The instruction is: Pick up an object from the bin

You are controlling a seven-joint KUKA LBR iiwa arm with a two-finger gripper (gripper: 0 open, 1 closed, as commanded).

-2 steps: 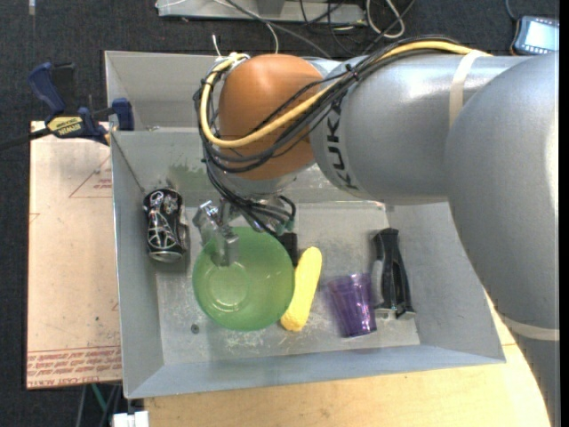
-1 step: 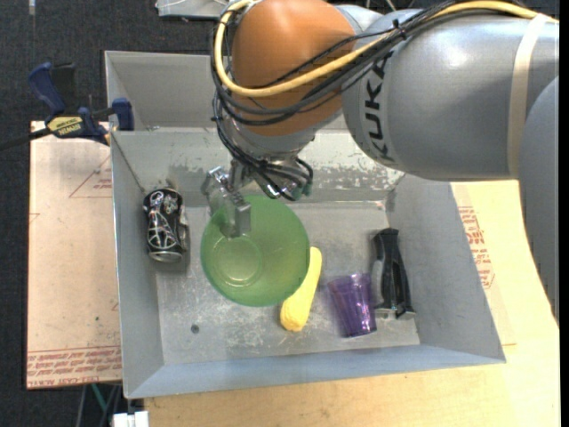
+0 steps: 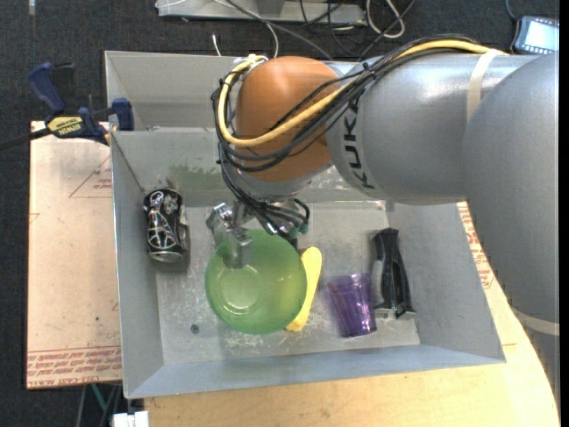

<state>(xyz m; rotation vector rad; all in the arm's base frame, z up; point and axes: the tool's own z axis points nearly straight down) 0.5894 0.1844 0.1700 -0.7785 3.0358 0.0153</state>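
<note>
Camera view, gripper (image 3: 234, 238) at rim of green bowl (image 3: 262, 294), can (image 3: 165, 226) well apart

Robotics lab: KUKA arm (image 3: 444, 123), grey metal bin (image 3: 135, 247), cables (image 3: 356, 3) on carpet (image 3: 53, 34).

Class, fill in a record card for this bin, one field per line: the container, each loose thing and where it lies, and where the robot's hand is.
container: grey metal bin
left: dark can
middle: green bowl, opening upward
against the bowl's right side: yellow curved piece
right of that: purple cup
far right: black tool
hand: at the bowl's upper-left rim
</note>
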